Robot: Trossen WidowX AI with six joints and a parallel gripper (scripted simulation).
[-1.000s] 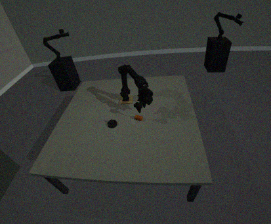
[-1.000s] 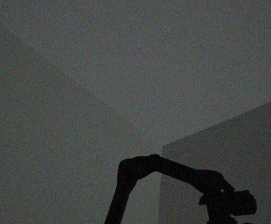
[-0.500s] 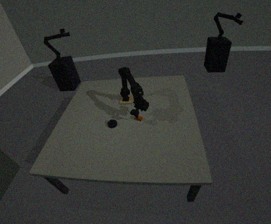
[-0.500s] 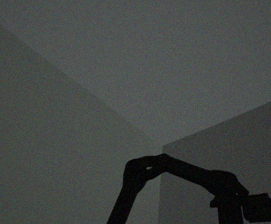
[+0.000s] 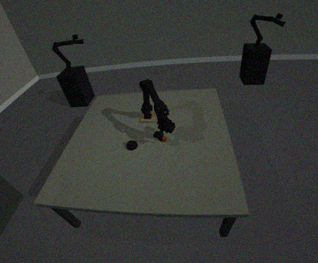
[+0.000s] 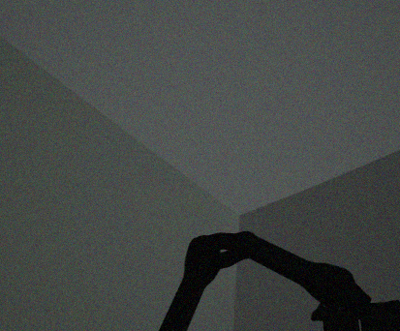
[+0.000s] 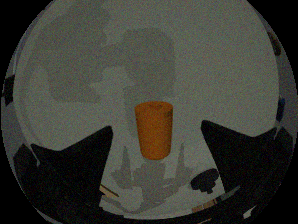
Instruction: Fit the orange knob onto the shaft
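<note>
The orange knob (image 5: 165,139) (image 7: 154,131) lies on its side on the table, partly hidden by the gripper in the top view. My gripper (image 5: 161,137) (image 7: 156,124) is open and low over the table. In the wrist view the knob shows in the gap between the two dark fingers, with space on both sides; nothing is gripped. The dark round pedestal (image 5: 132,145) (image 7: 204,179) stands left of the knob in the top view, and beyond the right fingertip at the lower right of the wrist view. A short dark stub, the shaft, shows on it in the wrist view; its flat side cannot be made out.
The arm's base stands on a tan plate (image 5: 148,120) on the pale table (image 5: 137,181). Two dark blocks (image 5: 75,86) (image 5: 255,64) carrying thin arms stand behind the table. The exterior view shows only walls and the dark arm (image 6: 281,261).
</note>
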